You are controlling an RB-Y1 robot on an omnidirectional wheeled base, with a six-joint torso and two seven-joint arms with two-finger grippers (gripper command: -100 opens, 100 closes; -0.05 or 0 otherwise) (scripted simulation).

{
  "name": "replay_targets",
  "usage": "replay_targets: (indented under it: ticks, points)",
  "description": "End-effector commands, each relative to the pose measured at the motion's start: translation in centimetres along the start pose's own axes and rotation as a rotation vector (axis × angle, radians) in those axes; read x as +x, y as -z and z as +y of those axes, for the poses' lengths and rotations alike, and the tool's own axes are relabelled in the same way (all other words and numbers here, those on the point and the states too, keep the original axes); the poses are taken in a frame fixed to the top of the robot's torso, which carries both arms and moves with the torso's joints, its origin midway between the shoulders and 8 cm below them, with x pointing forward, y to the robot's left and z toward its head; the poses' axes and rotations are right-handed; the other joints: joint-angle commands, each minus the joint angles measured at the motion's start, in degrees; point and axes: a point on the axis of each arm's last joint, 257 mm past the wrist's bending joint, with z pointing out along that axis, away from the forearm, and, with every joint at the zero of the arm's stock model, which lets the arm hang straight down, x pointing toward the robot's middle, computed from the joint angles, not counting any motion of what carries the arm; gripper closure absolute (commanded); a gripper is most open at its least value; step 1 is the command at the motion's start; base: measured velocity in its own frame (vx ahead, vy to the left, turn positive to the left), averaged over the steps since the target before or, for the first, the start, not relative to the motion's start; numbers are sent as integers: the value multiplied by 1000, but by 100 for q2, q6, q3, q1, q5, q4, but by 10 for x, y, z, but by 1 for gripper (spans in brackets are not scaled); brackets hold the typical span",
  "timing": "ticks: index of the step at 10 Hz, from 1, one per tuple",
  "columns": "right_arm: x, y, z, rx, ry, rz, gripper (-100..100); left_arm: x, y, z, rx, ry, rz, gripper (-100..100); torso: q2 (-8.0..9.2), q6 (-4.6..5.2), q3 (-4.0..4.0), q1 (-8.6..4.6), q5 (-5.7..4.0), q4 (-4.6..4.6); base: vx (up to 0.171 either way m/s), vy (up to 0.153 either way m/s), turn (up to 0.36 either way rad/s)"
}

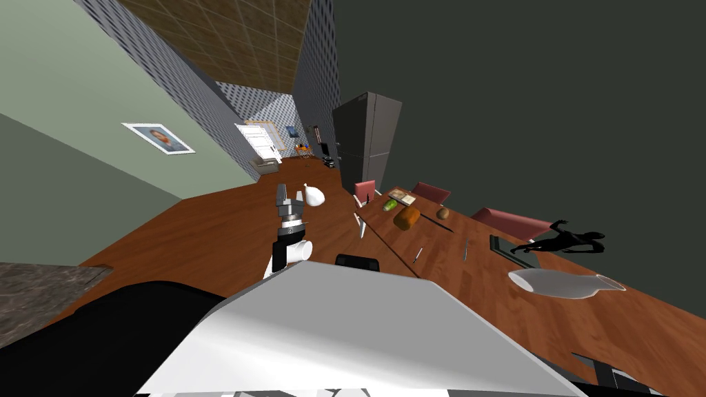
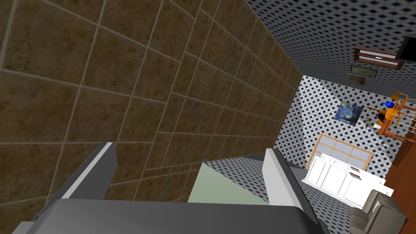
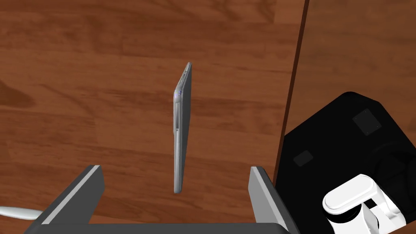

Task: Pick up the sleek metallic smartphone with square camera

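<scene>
- While I stand at one end of a long wooden table (image 1: 482, 276), the room stretches ahead: a red-brown wood floor (image 1: 227, 227), a pale green wall (image 1: 69, 89) with a framed portrait (image 1: 158, 138), and a tall dark cabinet (image 1: 365, 134) past the table's far end.
- The table top carries a white jug (image 1: 558, 282) lying on its side, a black figurine (image 1: 565, 241) just beyond it, and an orange lump (image 1: 407, 217) further along. Red chairs (image 1: 513, 222) stand along its far side.
- My left arm is raised over the floor beside the table. My left gripper (image 1: 281, 193) points up at the brown tiled ceiling (image 2: 101, 81), its fingers (image 2: 97, 166) spread wide with nothing between them.
- My right gripper (image 3: 174, 168) looks down on the table top near its edge, the floor showing beyond that edge. Its fingers (image 3: 87, 187) are wide apart and grasp nothing.
- The smartphone (image 3: 181, 122) is a thin grey slab seen edge-on between those two fingers, clear of both, its length running away from the gripper. From this angle I cannot tell whether it rests on the wood or stands off it.
</scene>
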Motion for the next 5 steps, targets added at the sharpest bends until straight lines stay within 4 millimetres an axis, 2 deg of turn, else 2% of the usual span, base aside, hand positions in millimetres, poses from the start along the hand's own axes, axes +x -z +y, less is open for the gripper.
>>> replay_targets:
  ticks: [1, 2, 3, 5]
  points:
    - [0, 0, 0, 0, 0, 0, -100, 0, 0, 0, 0, 0, 0, 0, 0, 0, 0, 0, 0, 0, 0, 0, 0]
    - [1, 0, 0, -1, 1, 2, 0, 0, 0, 0, 0, 0, 0, 0, 2, -1, 1, 1, -1, 1, 0, 0, 0]
    - [2, -10, 13, -5, -9, 6, -100, 0, 0, 0, 0, 0, 0, 0, 3, 0, 2, 1, -1, 1, 15, -32, 85]
    - [3, -21, 26, -9, -17, 11, -100, 0, 0, 0, 0, 0, 0, 0, -6, -2, -3, -19, -6, -1, 30, -54, 59]
